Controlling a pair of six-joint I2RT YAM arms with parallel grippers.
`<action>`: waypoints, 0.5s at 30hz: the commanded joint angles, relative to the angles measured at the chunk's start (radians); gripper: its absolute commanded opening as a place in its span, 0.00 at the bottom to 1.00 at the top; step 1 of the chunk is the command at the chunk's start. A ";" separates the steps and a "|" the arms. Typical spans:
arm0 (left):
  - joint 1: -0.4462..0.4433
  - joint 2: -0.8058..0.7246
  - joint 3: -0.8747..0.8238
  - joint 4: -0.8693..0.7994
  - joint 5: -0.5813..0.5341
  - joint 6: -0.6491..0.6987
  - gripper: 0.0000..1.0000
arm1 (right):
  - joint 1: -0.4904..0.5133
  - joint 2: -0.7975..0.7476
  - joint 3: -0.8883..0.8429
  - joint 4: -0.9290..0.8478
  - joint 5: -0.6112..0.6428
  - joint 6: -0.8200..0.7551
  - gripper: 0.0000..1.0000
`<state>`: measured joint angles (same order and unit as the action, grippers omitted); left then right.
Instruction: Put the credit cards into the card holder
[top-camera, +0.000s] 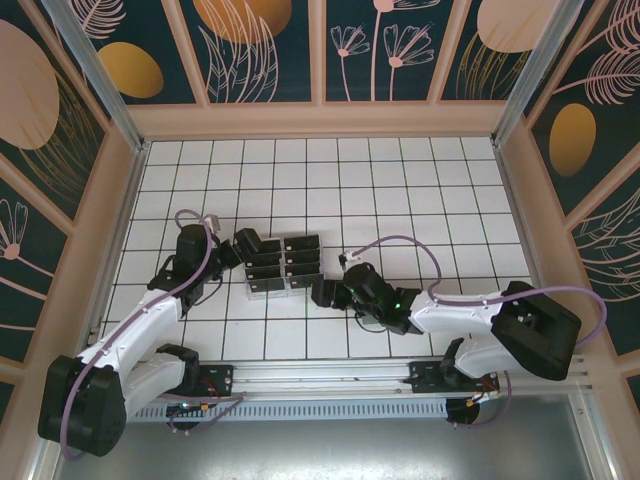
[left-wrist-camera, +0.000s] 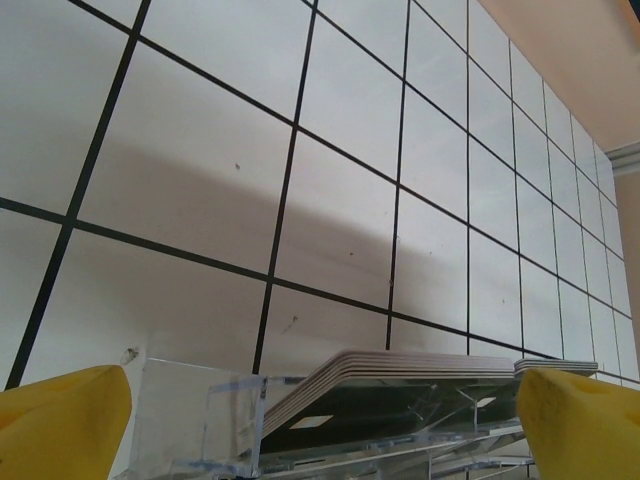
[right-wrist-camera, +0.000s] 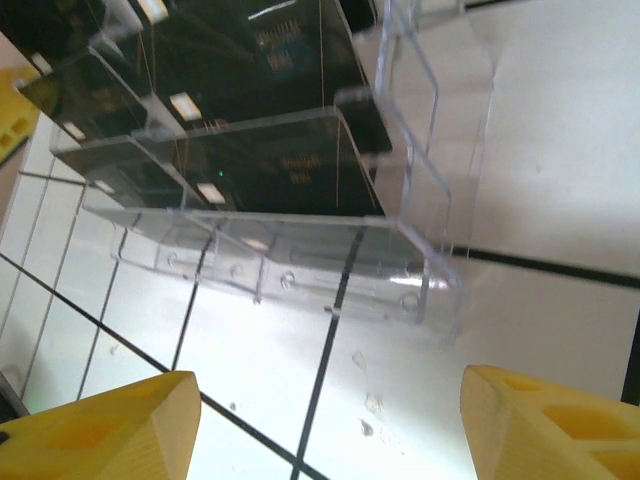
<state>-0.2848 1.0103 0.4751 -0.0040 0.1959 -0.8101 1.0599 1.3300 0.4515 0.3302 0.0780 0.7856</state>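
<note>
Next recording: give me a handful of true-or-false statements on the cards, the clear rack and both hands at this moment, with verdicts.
1. Black credit cards sit in the clear plastic rack. True.
2. The left hand is shut on a card. False: its fingers are wide apart and hold nothing.
3. The right hand is open, with the rack ahead of it. True.
4. The rack stands against the far wall. False: it stands mid-table, between the two hands.
5. The table is white with black grid lines. True.
</note>
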 joint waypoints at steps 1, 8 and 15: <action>-0.008 -0.008 -0.017 0.018 0.023 -0.011 0.99 | 0.032 -0.010 -0.032 0.030 0.044 0.056 0.69; -0.008 0.004 -0.032 0.068 0.044 -0.027 0.99 | 0.090 0.032 -0.037 0.067 0.063 0.097 0.69; -0.008 0.037 -0.035 0.124 0.067 -0.046 0.99 | 0.103 0.102 -0.007 0.113 0.058 0.103 0.69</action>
<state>-0.2882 1.0348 0.4496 0.0650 0.2363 -0.8356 1.1542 1.4117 0.4198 0.3889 0.1051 0.8700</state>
